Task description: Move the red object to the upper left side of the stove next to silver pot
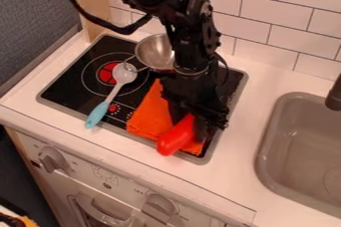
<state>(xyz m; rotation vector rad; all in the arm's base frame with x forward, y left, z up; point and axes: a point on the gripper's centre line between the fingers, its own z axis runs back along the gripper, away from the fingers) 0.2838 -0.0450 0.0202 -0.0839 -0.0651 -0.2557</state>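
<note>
Red and smooth, the elongated object (pixel 175 137) is pinched between the fingers of the black gripper (pixel 190 124), one finger against each side of its upper end. It is tilted, its lower end pointing toward the front edge of the stove (pixel 61 80), at the right part of the front side. Behind and under it in the view lies a crumpled orange cloth (pixel 150 113), spread on the stove's black top.

At the back of the stove, left of the arm, sits the silver pot (pixel 152 51). Just in front of the pot and to its left, a spoon (pixel 124 73) with a pale grey head and a light blue handle lies across the red-centred burner (pixel 106 73). Its head is near the pot's thin handle, and its blue end reaches over the stove's front rim. Spoon and burner take up much of the stove's left side.

The arm covers the pot's right side, much of the stove's right half and part of the cloth. The upper end of the red object is partly hidden by the gripper. To the right, the grey sink (pixel 267 136) is cut off by the view's edge, as is the dark faucet (pixel 334 94). A dark and yellow thing (pixel 15 220) in the bottom left corner is too cropped to identify.
</note>
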